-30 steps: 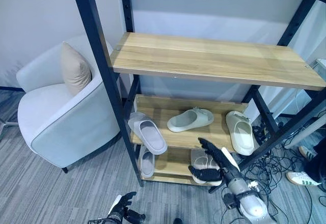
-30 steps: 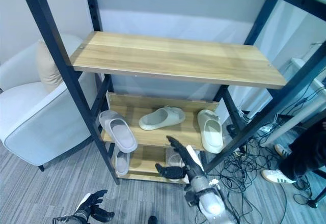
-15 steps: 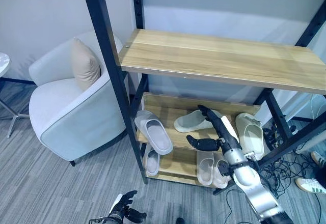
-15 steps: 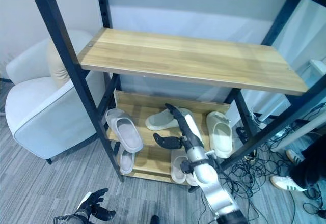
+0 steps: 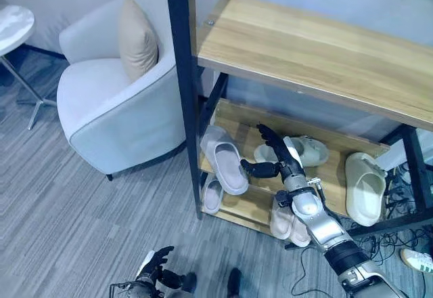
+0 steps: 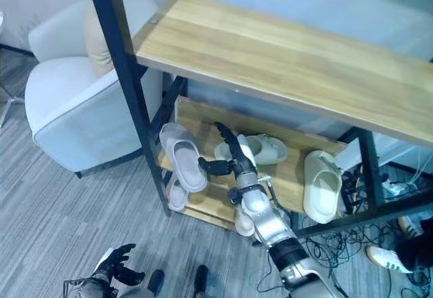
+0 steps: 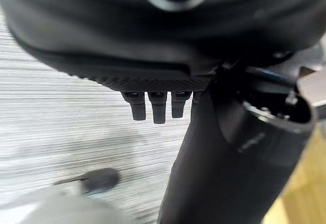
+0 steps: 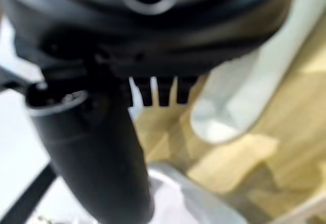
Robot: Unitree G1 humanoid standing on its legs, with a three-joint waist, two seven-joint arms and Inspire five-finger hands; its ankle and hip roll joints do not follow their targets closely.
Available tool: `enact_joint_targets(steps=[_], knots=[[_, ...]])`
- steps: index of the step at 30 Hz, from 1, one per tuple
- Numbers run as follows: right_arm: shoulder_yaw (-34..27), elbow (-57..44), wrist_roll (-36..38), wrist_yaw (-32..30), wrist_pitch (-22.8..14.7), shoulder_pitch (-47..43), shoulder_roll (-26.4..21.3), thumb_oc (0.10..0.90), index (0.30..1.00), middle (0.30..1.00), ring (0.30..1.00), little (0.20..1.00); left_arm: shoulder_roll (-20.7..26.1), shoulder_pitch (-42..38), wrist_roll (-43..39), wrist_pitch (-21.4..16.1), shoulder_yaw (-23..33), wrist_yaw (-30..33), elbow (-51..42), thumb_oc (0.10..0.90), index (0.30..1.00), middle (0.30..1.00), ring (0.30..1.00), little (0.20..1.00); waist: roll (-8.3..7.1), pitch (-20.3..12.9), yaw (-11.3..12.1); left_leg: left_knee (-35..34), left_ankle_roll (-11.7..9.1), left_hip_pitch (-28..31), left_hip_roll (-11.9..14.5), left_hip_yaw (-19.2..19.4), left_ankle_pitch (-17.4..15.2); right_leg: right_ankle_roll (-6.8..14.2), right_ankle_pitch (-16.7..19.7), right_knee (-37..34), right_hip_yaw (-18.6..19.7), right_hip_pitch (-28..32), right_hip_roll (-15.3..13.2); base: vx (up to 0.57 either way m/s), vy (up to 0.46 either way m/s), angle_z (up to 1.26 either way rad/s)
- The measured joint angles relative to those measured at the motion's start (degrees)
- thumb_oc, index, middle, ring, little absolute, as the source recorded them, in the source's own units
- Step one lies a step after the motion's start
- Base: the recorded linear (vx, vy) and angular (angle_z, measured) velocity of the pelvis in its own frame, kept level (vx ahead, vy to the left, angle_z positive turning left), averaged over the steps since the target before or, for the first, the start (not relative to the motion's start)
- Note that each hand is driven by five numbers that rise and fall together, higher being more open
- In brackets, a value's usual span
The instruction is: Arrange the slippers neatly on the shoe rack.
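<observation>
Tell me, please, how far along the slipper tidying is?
Early. A pair sits together on the bottom shelf. The right hand reaches open over the middle shelf, holding nothing. Left to do: the slipper overhanging the edge, the sideways one, and the far one.

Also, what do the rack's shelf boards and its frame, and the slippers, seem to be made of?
The shelf boards look like light wood or wood-look laminate, matt, with visible grain lines. The frame seems to be black painted metal: thin, straight posts. The slippers look like moulded foam or rubber, pale and smooth, with thick one-piece soles.
</observation>
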Motion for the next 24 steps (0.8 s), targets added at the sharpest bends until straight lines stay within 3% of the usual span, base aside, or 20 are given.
enact_joint_targets(steps=[5,14,15,16,18,24], knots=[[0.32,3.5,0.67,-0.47,0.02,-3.08,0.48,0.8,0.9,0.9,0.9,0.9,0.14,-1.34,-0.6,-0.2,-0.35,0.01,-0.25,0.8,0.9,0.9,0.9,0.9,-0.47,1.47,1.52,0.0,-0.13,-0.74,0.02,-0.39,0.1,0.02,-0.01,0.0,-0.2,-0.45,0.01,-0.02,-0.004,0.06],[0.48,4.63,0.66,-2.33,0.03,-7.23,0.94,0.8,0.9,0.9,0.9,0.9,0.56,-2.54,-0.64,-0.5,-0.32,0.98,-0.08,0.8,0.9,0.9,0.9,0.9,-1.34,3.31,1.47,0.78,-0.19,-2.48,-0.09,-1.92,0.12,0.2,-0.14,0.01,-1.6,-1.34,-0.03,0.0,0.01,0.09],[0.48,4.77,0.66,-2.35,0.03,-7.42,0.96,0.703,0.754,0.754,0.754,0.754,0.53,-2.56,-0.66,-0.51,-0.32,0.98,-0.08,0.8,0.9,0.9,0.9,0.9,-1.34,3.31,1.6,0.81,-0.2,-2.56,-0.09,-2.0,0.13,0.2,-0.14,0.01,-1.62,-1.4,-0.02,0.01,0.013,0.06],[0.48,5.07,0.65,-2.38,0.03,-7.68,1.02,0.64,0.66,0.66,0.66,0.66,0.51,-2.56,-0.67,-0.52,-0.32,0.99,-0.08,0.8,0.9,0.9,0.9,0.9,-1.34,3.31,1.83,0.8,-0.2,-2.56,-0.11,-2.02,0.13,0.2,-0.14,0.01,-1.62,-1.4,-0.04,0.0,0.0,0.0],[0.48,6.56,0.66,-2.44,0.04,-8.66,1.19,0.4,0.3,0.3,0.3,0.3,0.5,-2.62,-0.67,-0.55,-0.35,0.98,-0.08,0.8,0.9,0.9,0.9,0.9,-1.34,3.31,1.96,0.8,-0.2,-2.56,-0.13,-2.01,0.13,0.2,-0.14,0.01,-1.63,-1.4,-0.03,0.0,0.0,0.0],[0.53,8.84,0.73,-2.56,0.04,-9.46,1.35,0.4,0.3,0.3,0.3,0.3,0.42,-2.82,-1.42,-0.67,-0.47,0.98,-0.03,0.8,0.9,0.9,0.9,0.9,-1.33,3.32,2.85,0.82,-0.2,-2.55,-0.19,-2.0,0.13,0.2,-0.14,0.01,-1.6,-1.39,-0.05,0.0,0.0,0.0]])
